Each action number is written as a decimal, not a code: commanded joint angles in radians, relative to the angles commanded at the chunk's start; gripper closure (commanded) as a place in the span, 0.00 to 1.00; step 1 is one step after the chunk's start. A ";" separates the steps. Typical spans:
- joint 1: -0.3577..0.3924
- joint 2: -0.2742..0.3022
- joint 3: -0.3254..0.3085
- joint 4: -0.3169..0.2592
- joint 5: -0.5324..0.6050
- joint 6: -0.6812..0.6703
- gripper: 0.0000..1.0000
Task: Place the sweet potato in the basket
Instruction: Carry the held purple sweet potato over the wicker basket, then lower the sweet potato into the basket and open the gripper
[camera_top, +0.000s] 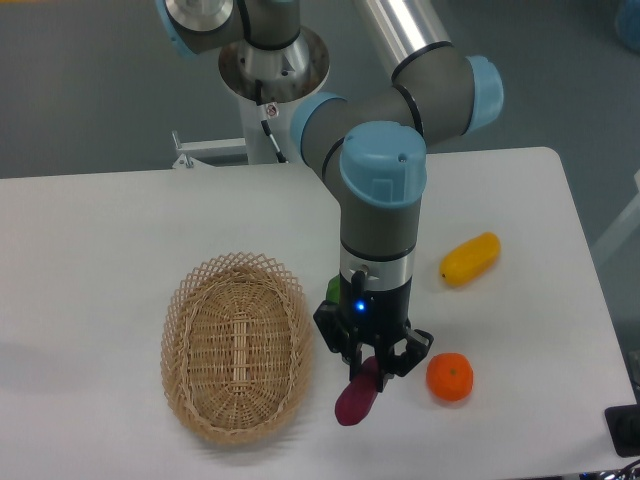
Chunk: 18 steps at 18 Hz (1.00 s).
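Note:
The sweet potato (356, 398) is a small magenta-purple tuber, tilted with its lower end toward the left. My gripper (369, 370) points down and is shut on its upper end; the tuber's lower end hangs clear of the table. The basket (190, 300) is an oval tan wicker basket with a lattice rim, to the left of the gripper. Its inside looks empty. The sweet potato is just outside the basket's right rim.
A round orange (450, 377) lies close to the right of the gripper. A yellow oblong fruit (470, 259) lies further back right. Something green (332, 290) shows behind the gripper's wrist. The table's front edge is near below the gripper.

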<state>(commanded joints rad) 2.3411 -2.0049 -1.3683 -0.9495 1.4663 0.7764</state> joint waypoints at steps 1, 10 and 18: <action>-0.021 0.000 -0.006 0.000 0.021 -0.020 0.73; -0.149 0.032 -0.198 0.012 0.124 -0.044 0.73; -0.212 0.003 -0.290 0.090 0.221 -0.009 0.72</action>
<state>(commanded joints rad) 2.1292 -2.0018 -1.6582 -0.8591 1.6874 0.7670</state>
